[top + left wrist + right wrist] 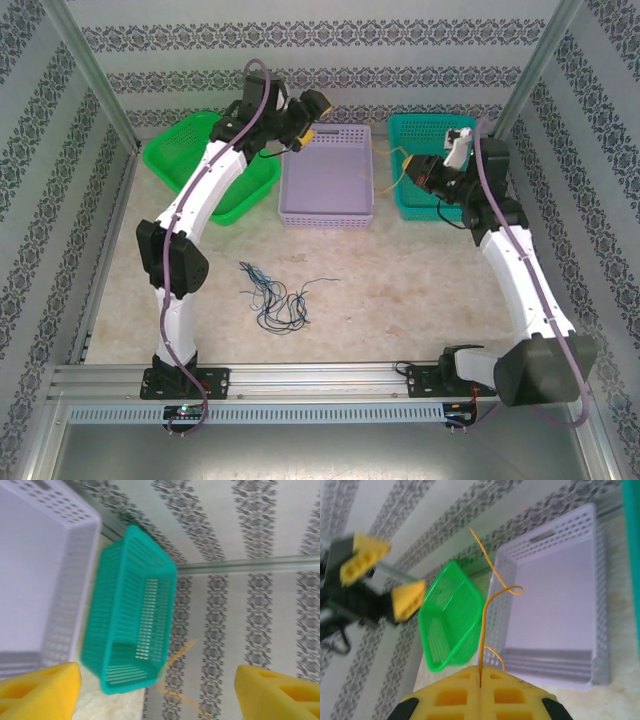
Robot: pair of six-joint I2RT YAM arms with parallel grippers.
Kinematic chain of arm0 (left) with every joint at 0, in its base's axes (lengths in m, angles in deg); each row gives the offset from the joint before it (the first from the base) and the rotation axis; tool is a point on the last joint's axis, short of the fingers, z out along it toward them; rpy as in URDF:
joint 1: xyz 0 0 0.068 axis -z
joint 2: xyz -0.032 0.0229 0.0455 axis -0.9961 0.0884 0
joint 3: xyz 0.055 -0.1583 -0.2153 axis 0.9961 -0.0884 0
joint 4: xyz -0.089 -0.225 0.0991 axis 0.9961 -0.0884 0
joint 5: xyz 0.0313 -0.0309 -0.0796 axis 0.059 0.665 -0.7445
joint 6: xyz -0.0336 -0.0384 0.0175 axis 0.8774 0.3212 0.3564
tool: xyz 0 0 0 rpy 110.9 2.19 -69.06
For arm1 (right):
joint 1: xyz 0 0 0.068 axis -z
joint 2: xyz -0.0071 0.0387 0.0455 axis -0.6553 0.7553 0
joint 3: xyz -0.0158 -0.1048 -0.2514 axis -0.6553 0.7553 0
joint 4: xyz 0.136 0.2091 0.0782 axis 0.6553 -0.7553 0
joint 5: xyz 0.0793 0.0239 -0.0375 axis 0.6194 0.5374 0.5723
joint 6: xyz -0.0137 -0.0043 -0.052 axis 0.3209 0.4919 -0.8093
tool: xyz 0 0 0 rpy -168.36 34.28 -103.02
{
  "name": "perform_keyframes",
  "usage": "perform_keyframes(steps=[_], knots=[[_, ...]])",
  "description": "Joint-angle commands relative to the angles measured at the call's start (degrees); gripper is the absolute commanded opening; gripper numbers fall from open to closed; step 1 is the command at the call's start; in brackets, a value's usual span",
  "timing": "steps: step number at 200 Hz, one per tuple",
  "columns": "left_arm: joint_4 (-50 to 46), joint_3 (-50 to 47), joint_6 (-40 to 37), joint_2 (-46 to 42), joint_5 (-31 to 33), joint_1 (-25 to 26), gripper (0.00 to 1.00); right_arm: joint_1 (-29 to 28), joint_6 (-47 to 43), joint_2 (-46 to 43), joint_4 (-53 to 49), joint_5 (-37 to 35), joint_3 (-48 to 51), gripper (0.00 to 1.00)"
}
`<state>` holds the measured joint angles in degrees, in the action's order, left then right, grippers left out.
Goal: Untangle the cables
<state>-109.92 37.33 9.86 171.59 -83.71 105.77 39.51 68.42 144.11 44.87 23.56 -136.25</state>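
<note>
A loose tangle of thin dark and blue cables [273, 295] lies on the table between the arms. My right gripper [480, 682] is shut on one yellowish cable [483, 625], which curls upward out of its closed fingers. In the top view that gripper [405, 180] hangs over the left part of the teal basket. My left gripper [306, 128] is raised over the back of the lavender basket. Its yellow fingers [40, 692] stand wide apart. A blurred stretch of the yellowish cable [182, 651] shows between them, touching neither finger. The right wrist view also catches the left gripper [385, 577], open.
Three baskets line the back: a green one [165, 160] on the left, a lavender one [327, 212] in the middle, a teal one [410, 125] on the right. Patterned walls and metal posts close in the table. The arms' bases sit on a rail at the near edge.
</note>
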Motion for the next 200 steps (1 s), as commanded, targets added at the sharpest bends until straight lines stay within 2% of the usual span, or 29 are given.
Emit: perform_keyframes(steps=[1,33,70,89,94,104,119,151,172,200], knots=[[-7.67,-3.06,-5.14,-6.59,2.38,-0.89,0.81,2.84,0.23,4.93,-3.37,-5.22,-5.41,0.0],[-3.53,-17.84,-4.18,-14.61,0.09,0.32,0.8,7.29,-0.72,15.69,-2.21,-8.94,-15.76,0.0],[-2.6,-33.48,-2.93,-24.76,0.65,1.47,0.79,11.41,-0.08,30.99,-4.51,-10.74,-28.22,0.0],[-2.71,-39.91,-2.56,-29.23,0.87,1.44,0.79,13.36,0.3,37.4,-8.37,-10.62,-31.42,0.35],[-3.01,-41.31,-2.58,-30.21,0.98,1.4,0.79,13.79,0.45,38.37,-9.59,-10.71,-31.7,0.41],[-4.17,-43.5,-2.7,-32.0,1.47,1.4,0.79,14.33,0.23,39.02,-11.9,-11.51,-31.76,0.46],[-6.79,-46.1,-3.27,-34.22,2.38,1.41,0.79,13.75,-1.61,36.32,-14.28,-15.1,-29.67,0.53],[-15.05,-50.86,-5.45,-37.61,6.0,1.47,0.78,8.33,-5.54,22.71,-16.24,-26.73,-21.26,0.58],[-20.18,-55.13,-5.99,-39.62,8.53,1.47,0.78,0.17,-4.44,12.37,-14.4,-33.77,-11.16,0.57],[-18.95,-63.46,-4.55,-41.6,6.9,1.3,0.76,-15.47,1.41,2.75,-14.6,-35.59,1.37,0.52]])
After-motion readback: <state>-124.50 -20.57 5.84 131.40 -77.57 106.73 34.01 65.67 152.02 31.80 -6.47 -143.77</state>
